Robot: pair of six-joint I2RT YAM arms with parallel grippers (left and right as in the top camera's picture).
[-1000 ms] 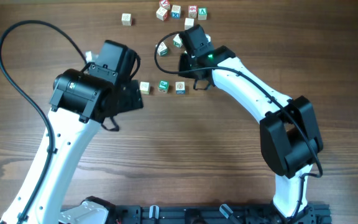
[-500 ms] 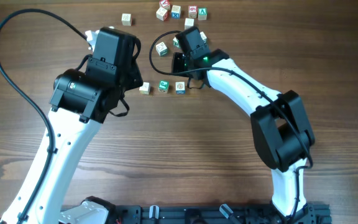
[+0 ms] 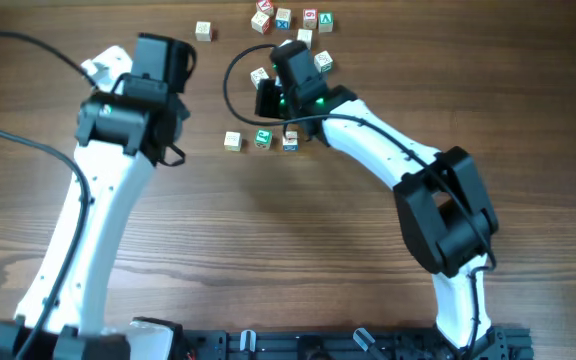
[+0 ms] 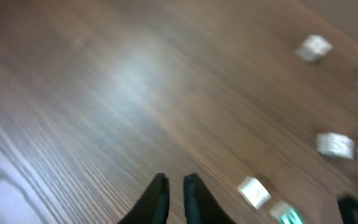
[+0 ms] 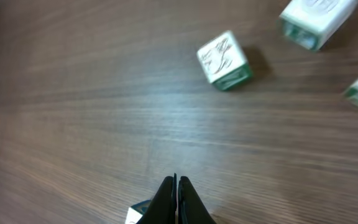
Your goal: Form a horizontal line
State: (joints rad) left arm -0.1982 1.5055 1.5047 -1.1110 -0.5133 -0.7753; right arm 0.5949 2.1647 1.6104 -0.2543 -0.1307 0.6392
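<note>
Left gripper: fingers all but closed, thin slit btwn them, nothing held. It hangs over bare table. The horizontal line lies off to its right and close in. The pale end cube is nearest the fingers, w/ the green-marked middle cube just past it. Prob. parked aside to give the other arm room.

Right gripper: fingers pressed flat together, empty. A closed tip suits nudging tiny cubes rather than pinching them. Ahead of it, a bit right, sits a loose green-marked cube, skewed vs. the wood grain. A pale cube corner shows just left of the finger base; can't tell which cube.

Overhead: the line is three cubes in a level row w/ small gaps, not touching; the cube under the right arm is partly hidden by cable. Judgement: direction OK, spacing needs closing. Next move prob. a gentle sideways push; risk is knocking a cube askew. The other loose cubes cluster beyond the right wrist, apart from the row.
</note>
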